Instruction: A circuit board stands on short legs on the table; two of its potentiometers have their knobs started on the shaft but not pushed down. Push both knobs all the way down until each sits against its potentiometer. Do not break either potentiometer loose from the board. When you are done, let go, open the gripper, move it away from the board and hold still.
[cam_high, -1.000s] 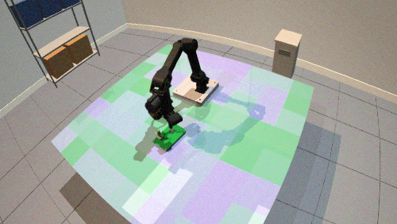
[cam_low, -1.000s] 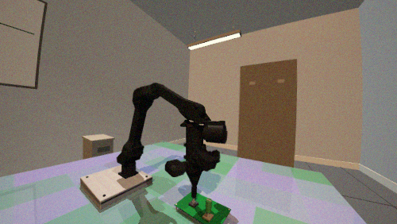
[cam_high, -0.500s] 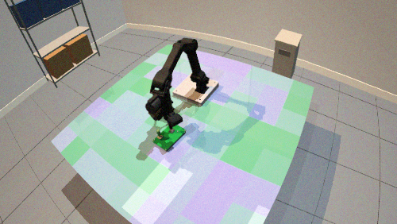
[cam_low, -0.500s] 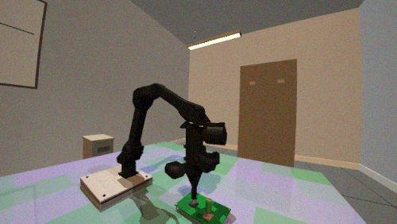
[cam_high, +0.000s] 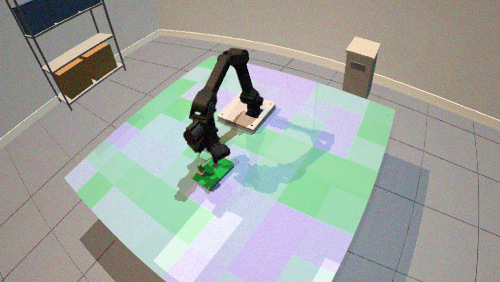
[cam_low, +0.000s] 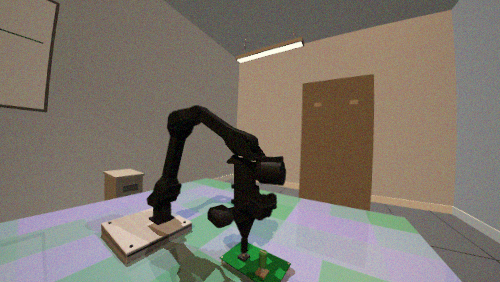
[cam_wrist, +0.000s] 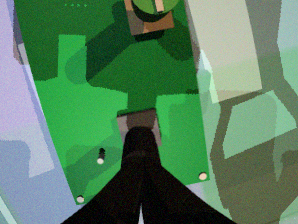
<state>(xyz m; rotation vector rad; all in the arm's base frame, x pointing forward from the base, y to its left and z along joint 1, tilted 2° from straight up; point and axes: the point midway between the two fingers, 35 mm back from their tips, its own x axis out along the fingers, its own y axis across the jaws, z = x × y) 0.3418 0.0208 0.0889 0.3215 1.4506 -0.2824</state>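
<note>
The green circuit board (cam_high: 218, 175) (cam_low: 232, 257) (cam_wrist: 70, 117) stands on the table. My gripper (cam_high: 216, 160) (cam_low: 244, 253) (cam_wrist: 141, 165) is shut, pointing down with its fingertips over the near potentiometer (cam_low: 241, 258) (cam_wrist: 137, 120). The fingertips hide this potentiometer's shaft and knob, so how low the knob sits and whether the tips touch it cannot be told. The other potentiometer (cam_low: 262, 273) (cam_wrist: 165, 22) has an orange-brown body. Its tall green knob (cam_high: 200, 165) (cam_low: 263, 257) (cam_wrist: 150, 6) stands up with a pale mark on top, and a dark gap shows under its rim in the wrist view.
The arm's pale base plate (cam_high: 232, 118) (cam_low: 117, 235) is behind the board. The second knob rises above the board beside the fingers. Small pale pins (cam_wrist: 202, 176) (cam_wrist: 80, 199) show at the board's near corners. The table top has a patchwork of green, lilac and pale blue.
</note>
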